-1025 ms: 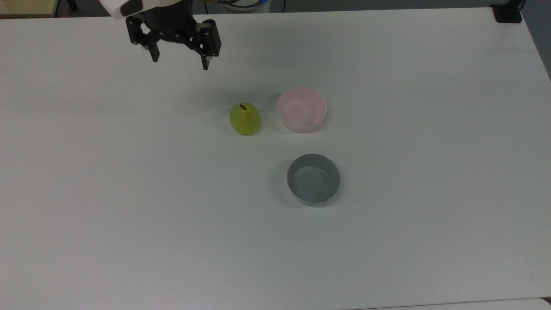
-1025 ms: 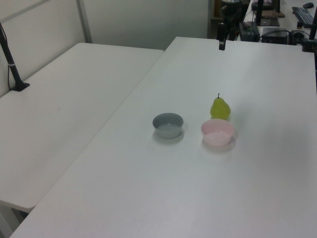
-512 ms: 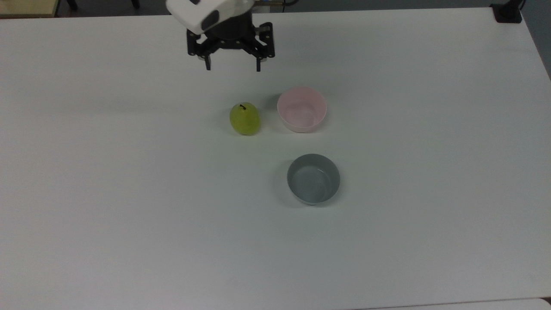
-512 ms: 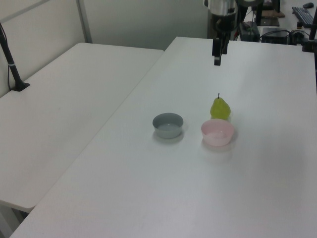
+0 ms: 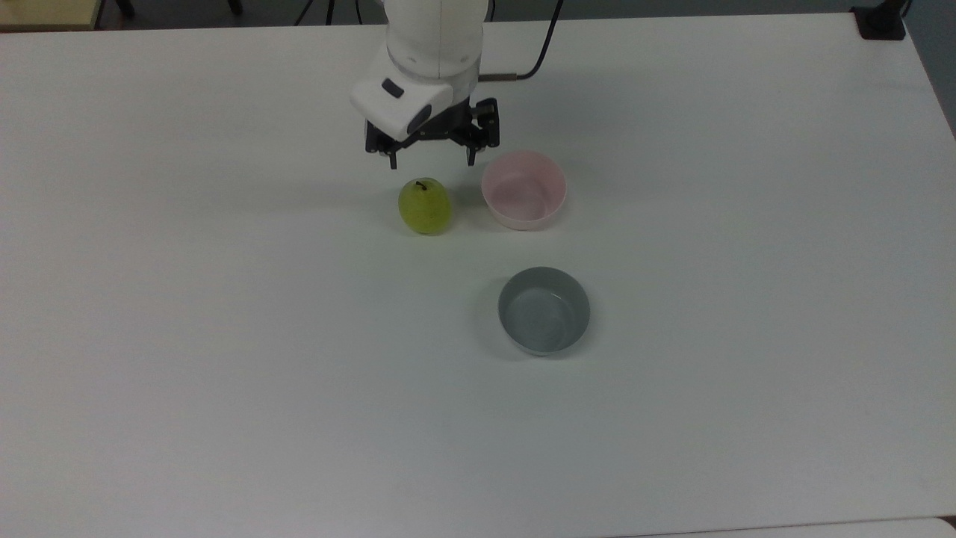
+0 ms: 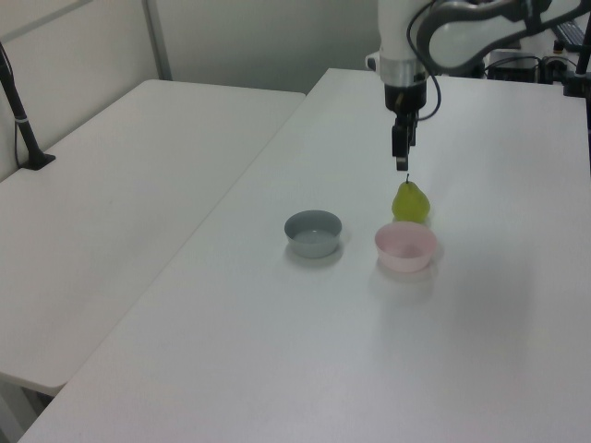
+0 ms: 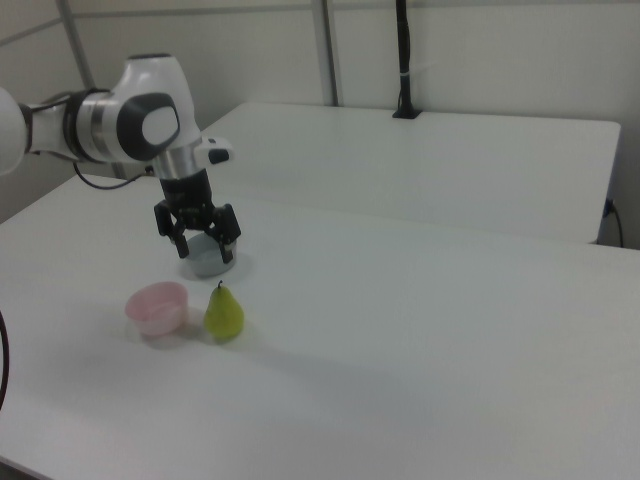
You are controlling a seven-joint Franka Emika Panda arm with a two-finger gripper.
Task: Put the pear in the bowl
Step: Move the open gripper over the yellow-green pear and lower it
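The yellow-green pear point(image 5: 424, 207) stands upright on the white table, just to the top view's left of the pale pink bowl point(image 5: 523, 198), which is empty. My gripper point(image 5: 432, 162) hangs open above the pear, its two black fingers spread wider than the fruit and holding nothing. In the left view the gripper point(image 6: 403, 162) sits just over the stem of the pear point(image 6: 410, 202), with the pink bowl point(image 6: 405, 245) in front of it. The right view shows the gripper point(image 7: 206, 252) above and behind the pear point(image 7: 224, 313) and the pink bowl point(image 7: 157, 307).
An empty grey bowl point(image 5: 544, 310) stands apart, below the pink one in the top view. A second white table adjoins this one, with a black clamped pole point(image 6: 23, 120) at its far side. A black mount point(image 5: 881, 22) sits at a table corner.
The arm swung from the top view's upper left to the right and down, ending over the pear. Its fingers stayed open. Pear and bowls have not moved.
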